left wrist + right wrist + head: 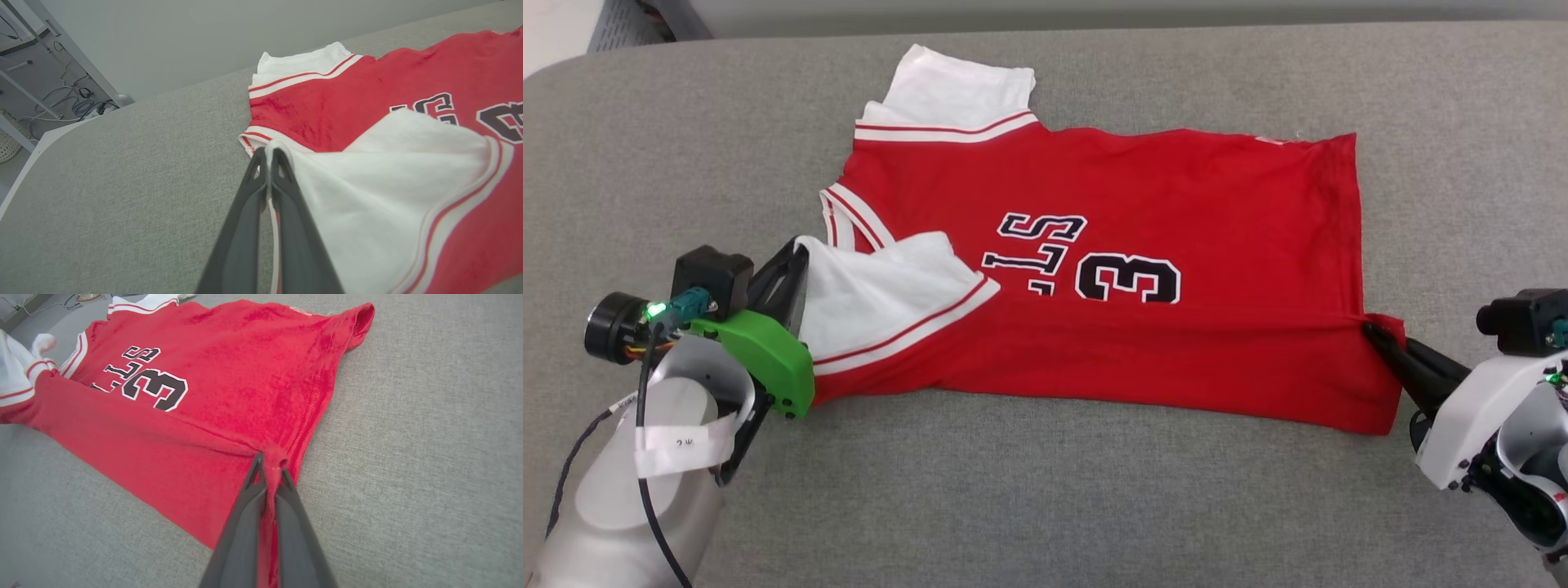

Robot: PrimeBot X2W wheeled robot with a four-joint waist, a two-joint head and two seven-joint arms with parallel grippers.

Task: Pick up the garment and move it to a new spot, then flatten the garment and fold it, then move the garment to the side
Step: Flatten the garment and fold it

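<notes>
- Head view: garment [1217, 204] lies spread across the grey tabletop [1045, 506], near edge folded over.
- Left tool [799, 255] clamped on its white sleeve [874, 298].
- Right tool [1376, 333] clamped on its red hem [1354, 269].

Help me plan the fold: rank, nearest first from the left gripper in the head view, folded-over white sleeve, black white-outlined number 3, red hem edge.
1. Folded-over white sleeve, pinched, left.
2. Black number 3, centre.
3. Red hem edge, right.
</notes>
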